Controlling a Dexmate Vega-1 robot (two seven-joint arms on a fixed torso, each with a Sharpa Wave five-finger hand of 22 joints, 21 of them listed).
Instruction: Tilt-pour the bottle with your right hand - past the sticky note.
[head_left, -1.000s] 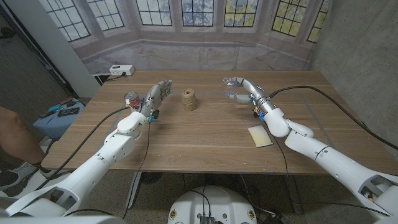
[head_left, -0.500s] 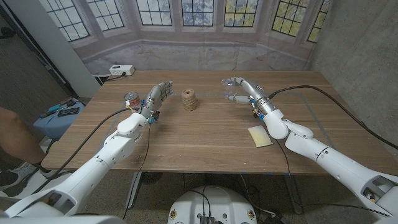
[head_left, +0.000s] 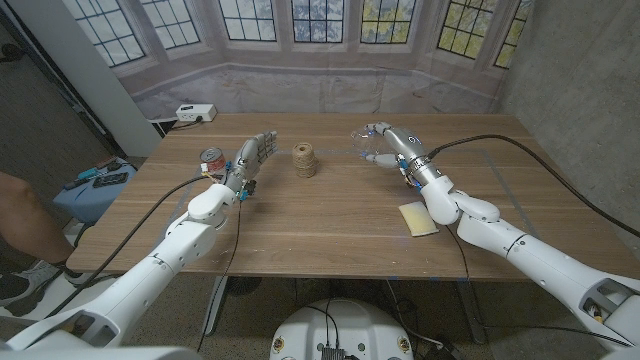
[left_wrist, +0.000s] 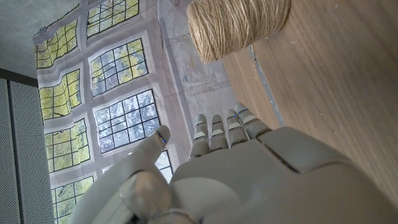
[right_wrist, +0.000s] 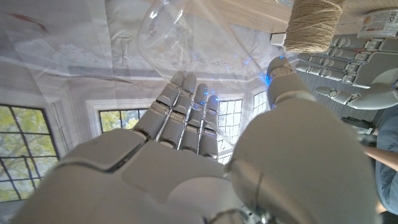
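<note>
Right hand: I have it lifted above the far side of the table, fingers curled round a clear plastic bottle; the grip looks closed and firm.
Bottle: see-through, held off the table and leaning over toward the spool of twine; in the right wrist view its rounded body sits just past my fingertips. I cannot tell whether it holds anything or whether a cap is on.
Sticky note: pale yellow, lying flat near my right forearm, on the near side of the bottle, well apart from it.
Left hand: holding nothing, fingers straight and close together, standing by a small can; not needed for this step.
Step in hand: the tilt itself, as I judge it, with the bottle already beyond the note.
How to do it well: roll the wrist slowly, keep the grip steady so the smooth plastic does not slip, keep the mouth over bare wood away from the twine.
Risk: squeezing too hard may buckle the thin wall.
</note>
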